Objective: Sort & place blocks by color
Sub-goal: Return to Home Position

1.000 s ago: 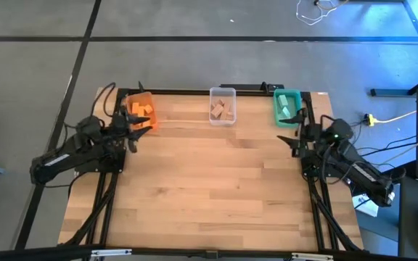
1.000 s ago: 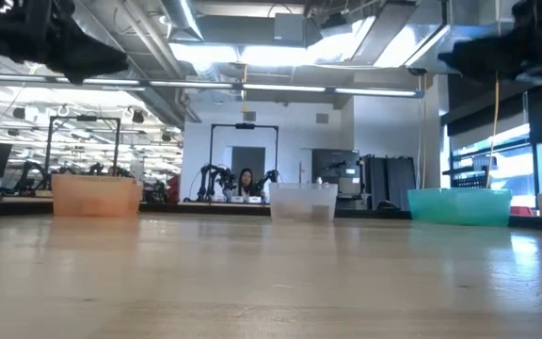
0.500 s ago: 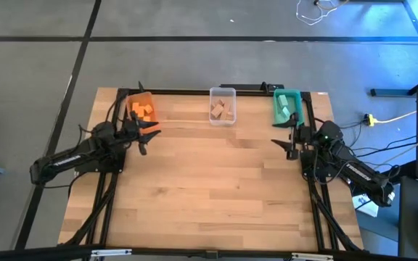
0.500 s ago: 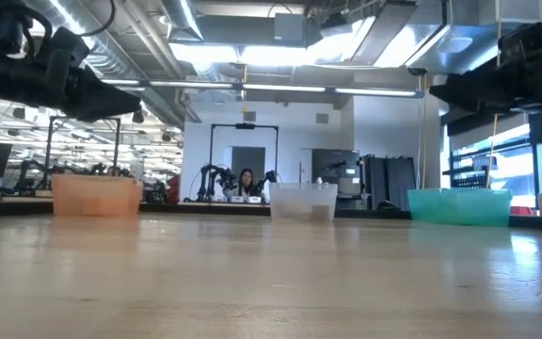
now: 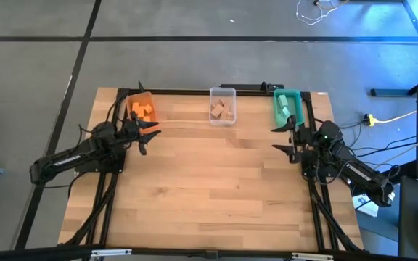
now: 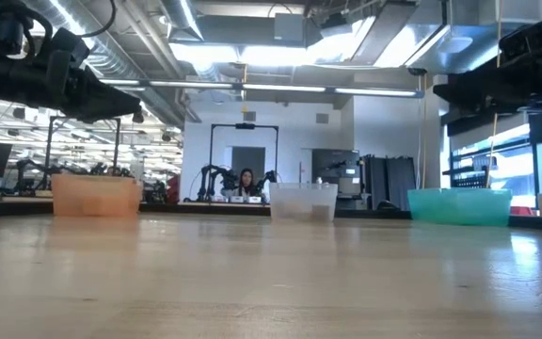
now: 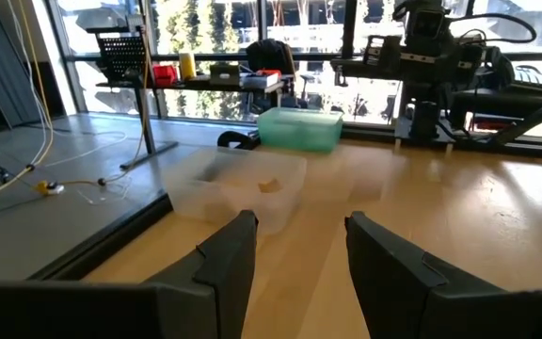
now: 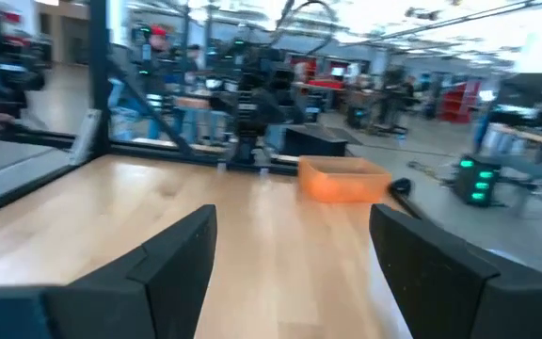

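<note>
The left gripper (image 5: 148, 136) hangs over the table (image 5: 209, 188) with its fingers spread and nothing between them. Just beside its tips, toward the far edge, sits the orange bin (image 5: 152, 101) with the orange blocks (image 5: 143, 112) lying inside. Across the boards the right gripper (image 5: 279, 139) hangs likewise, fingers wide apart and empty, and the teal bin (image 5: 275, 109) just beside it holds the green blocks (image 5: 287, 107). Farther off, between the two grippers at the far edge, the clear bin (image 5: 223, 90) holds the plain wood blocks (image 5: 222, 110).
</note>
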Controlling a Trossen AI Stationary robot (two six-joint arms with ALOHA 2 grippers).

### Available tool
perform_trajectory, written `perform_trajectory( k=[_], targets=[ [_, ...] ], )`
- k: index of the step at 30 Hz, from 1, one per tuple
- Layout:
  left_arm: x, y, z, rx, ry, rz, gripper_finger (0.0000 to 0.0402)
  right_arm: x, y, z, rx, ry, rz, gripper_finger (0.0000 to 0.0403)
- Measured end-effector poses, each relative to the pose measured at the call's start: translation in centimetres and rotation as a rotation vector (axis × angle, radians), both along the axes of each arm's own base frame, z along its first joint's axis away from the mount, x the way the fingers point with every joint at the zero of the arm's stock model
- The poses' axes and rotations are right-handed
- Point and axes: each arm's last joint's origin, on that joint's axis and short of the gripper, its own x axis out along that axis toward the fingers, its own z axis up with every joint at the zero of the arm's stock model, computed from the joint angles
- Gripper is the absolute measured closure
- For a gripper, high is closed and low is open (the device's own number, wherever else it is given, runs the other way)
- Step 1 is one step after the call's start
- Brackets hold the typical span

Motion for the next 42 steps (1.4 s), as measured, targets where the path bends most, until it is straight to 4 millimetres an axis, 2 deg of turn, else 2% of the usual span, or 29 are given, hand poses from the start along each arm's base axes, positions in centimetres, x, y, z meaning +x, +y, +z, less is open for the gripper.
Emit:
perform_trajectory(
  k=[8,42],
  targets=[
    [0.0,0.0,0.0,0.0,0.0,0.0,0.0246,-0.03,0.42,-0.09,0.096,0.021,0.153,0.0121],
    [0.0,0.0,0.0,0.001,0.001,0.0,0.0246,-0.03,0.43,-0.09,0.126,0.024,0.157,0.0121]
  ],
)
